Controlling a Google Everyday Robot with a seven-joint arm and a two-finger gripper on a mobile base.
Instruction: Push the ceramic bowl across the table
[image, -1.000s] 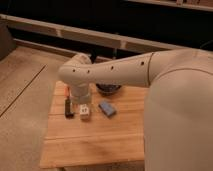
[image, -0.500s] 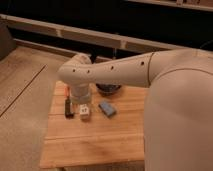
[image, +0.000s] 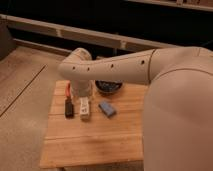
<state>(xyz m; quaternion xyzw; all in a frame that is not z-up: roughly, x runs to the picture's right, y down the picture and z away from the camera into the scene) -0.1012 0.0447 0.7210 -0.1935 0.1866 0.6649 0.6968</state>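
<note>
While hand (image: 84, 108) hangs high — bowl (image: 108, 86) beside.

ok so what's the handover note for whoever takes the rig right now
End effector: well above the table, left of the blue block, nearer the camera than the ceramic bowl and not on it.
Ceramic bowl: near the far edge, partly behind the arm.
Done: arm extends over the table; no push contact visible.
Left: bring the end effector to the bowl and push it across.
</note>
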